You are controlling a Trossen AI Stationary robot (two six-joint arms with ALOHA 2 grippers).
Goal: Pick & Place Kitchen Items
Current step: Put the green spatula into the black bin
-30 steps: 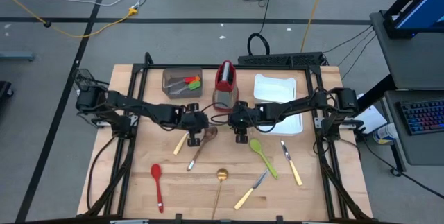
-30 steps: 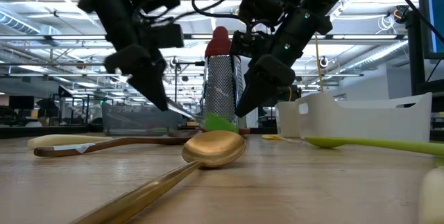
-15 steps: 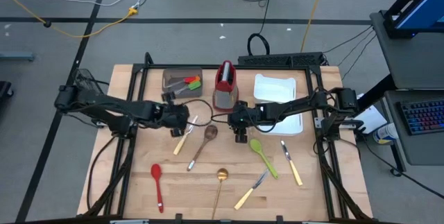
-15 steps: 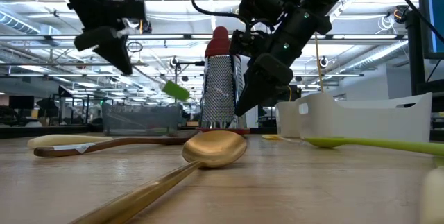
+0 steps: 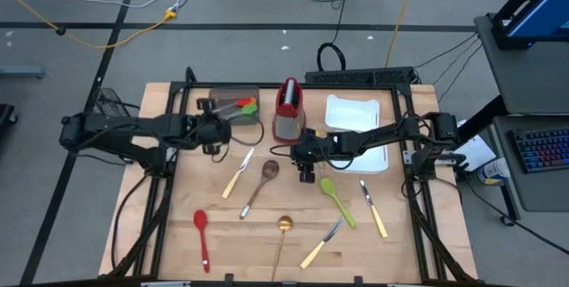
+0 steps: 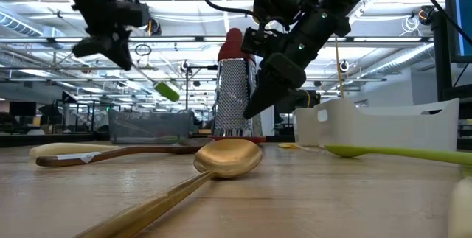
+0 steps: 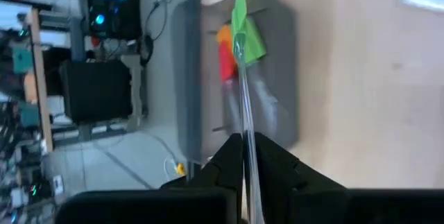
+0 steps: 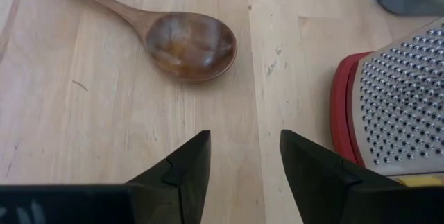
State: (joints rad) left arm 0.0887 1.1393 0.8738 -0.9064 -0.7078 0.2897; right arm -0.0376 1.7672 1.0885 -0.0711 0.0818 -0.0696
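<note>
My left gripper (image 5: 213, 129) is shut on a green spatula (image 6: 167, 91) with a thin clear handle and hovers at the near edge of the grey bin (image 5: 233, 105). My right gripper (image 8: 239, 161) stands open above the table, between the wooden spoon (image 8: 184, 44) and the red-and-steel grater (image 8: 395, 106), with nothing between its fingers. Lying flat on the table are a yellow-handled knife (image 5: 237, 173), a red spoon (image 5: 202, 234), a gold spoon (image 5: 282, 238), a green spoon (image 5: 338, 202) and two more yellow-handled knives (image 5: 373, 209) (image 5: 320, 244). My left gripper pinches the spatula's thin handle (image 7: 244, 137) between its two fingers, near the handle's free end. The handle runs on in line with the fingers, which slant downward toward the bin. The spatula is lifted clear, its green head (image 7: 244, 26) lower than the fingers, over the bin.
The bin holds red, orange and green utensils (image 5: 244, 106). The grater (image 5: 288, 109) stands upright between the bin and a white tray (image 5: 356, 127) at the far right. Bare wood lies near the table's left edge.
My left gripper has risen from beside the wooden spoon and gone toward the table's far left, to the bin, turning as it went. The green spatula has come up off the table with it and now hangs clear, head toward the bin.
</note>
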